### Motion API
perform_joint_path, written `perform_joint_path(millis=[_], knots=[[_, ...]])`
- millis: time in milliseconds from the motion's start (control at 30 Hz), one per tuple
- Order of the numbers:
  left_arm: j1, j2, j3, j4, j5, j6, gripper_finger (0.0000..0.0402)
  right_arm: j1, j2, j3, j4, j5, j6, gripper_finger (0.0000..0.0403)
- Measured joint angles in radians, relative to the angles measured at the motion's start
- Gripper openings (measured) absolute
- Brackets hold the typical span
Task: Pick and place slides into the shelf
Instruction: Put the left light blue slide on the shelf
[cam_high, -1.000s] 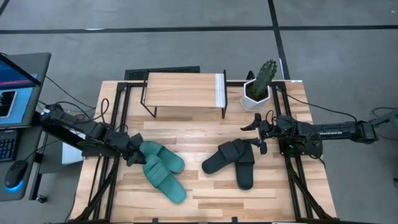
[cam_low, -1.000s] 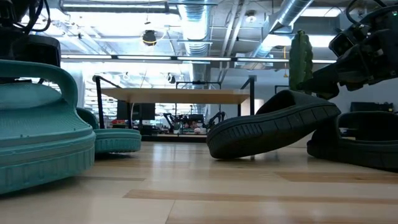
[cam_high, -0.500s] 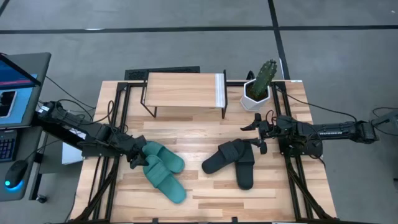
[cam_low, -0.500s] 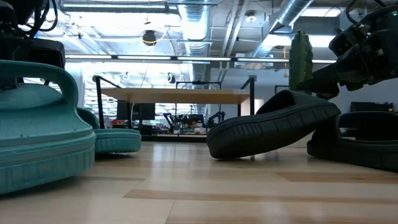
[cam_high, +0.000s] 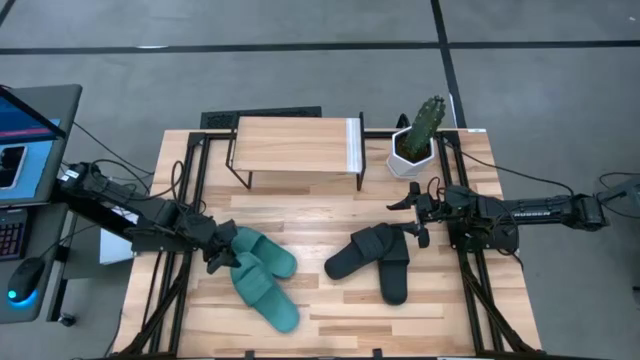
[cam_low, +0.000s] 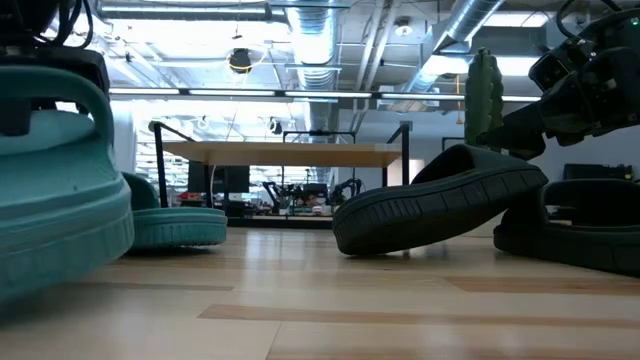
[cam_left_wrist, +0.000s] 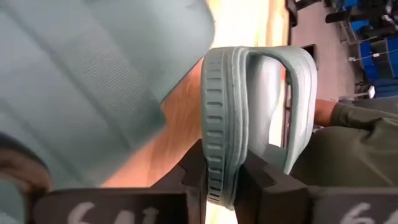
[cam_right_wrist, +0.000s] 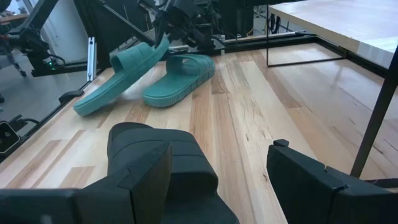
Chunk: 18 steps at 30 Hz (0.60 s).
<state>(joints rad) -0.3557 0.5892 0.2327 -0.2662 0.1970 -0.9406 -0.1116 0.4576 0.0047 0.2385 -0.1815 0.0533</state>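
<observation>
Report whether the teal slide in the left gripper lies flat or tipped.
Tipped: the left gripper pinches the teal slide by its toe, raising that end off the table.

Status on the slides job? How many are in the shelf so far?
None yet: the shelf holds nothing. In hand: the left gripper is shut on the edge of one teal slide, toe end lifted off the table in the right wrist view. Left: that slide, the other teal slide and both black slides, all on the table. The right gripper is open, just above the black pair.
</observation>
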Motion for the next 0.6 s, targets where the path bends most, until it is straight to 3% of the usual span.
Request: perform_joint_path(millis=[233, 600], knots=[[0.000, 0.000, 0.086, -0.033, 0.016, 0.074, 0.0025, 0.000, 0.000, 0.000, 0.000, 0.000, 0.000, 0.0249], [0.020, 0.014, 0.463, -0.508, -0.090, 0.328, 0.0025, 0.000, 0.000, 0.000, 0.000, 0.000, 0.000, 0.0249]])
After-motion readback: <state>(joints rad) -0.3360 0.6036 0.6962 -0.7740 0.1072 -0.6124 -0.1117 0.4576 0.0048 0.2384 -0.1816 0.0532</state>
